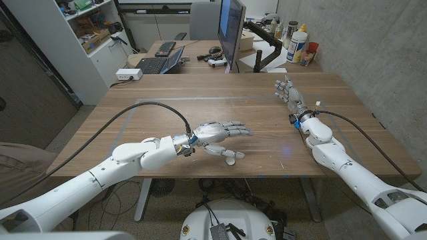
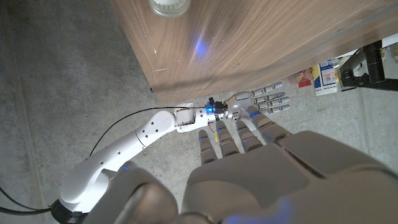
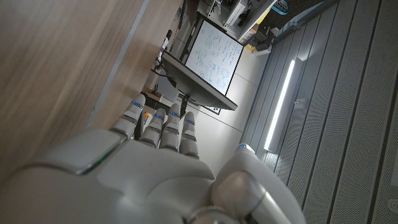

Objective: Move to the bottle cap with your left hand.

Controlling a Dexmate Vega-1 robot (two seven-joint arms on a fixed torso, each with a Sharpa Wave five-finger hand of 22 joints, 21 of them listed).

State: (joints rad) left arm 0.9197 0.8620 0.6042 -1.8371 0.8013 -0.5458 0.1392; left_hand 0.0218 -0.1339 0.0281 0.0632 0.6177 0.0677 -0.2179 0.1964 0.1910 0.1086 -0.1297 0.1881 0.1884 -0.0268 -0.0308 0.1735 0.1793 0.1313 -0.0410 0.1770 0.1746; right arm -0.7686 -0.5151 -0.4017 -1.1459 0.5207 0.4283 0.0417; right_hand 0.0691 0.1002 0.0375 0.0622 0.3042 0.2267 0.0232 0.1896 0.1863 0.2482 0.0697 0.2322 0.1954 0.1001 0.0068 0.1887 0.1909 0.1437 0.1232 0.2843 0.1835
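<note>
Wooden table (image 1: 167, 110), matte grain. My left hand (image 1: 217, 133) hovers, fingers spread, empty; round white ribbed bottle cap (image 1: 230, 160) just beside its thumb. Right hand (image 1: 288, 93) open, fingers apart.

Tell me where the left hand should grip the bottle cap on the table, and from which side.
Probably pinch the bottle cap across its round side wall, coming down from above. It is low and sits on the table, so only its rim offers a hold. The left hand holds nothing.
</note>
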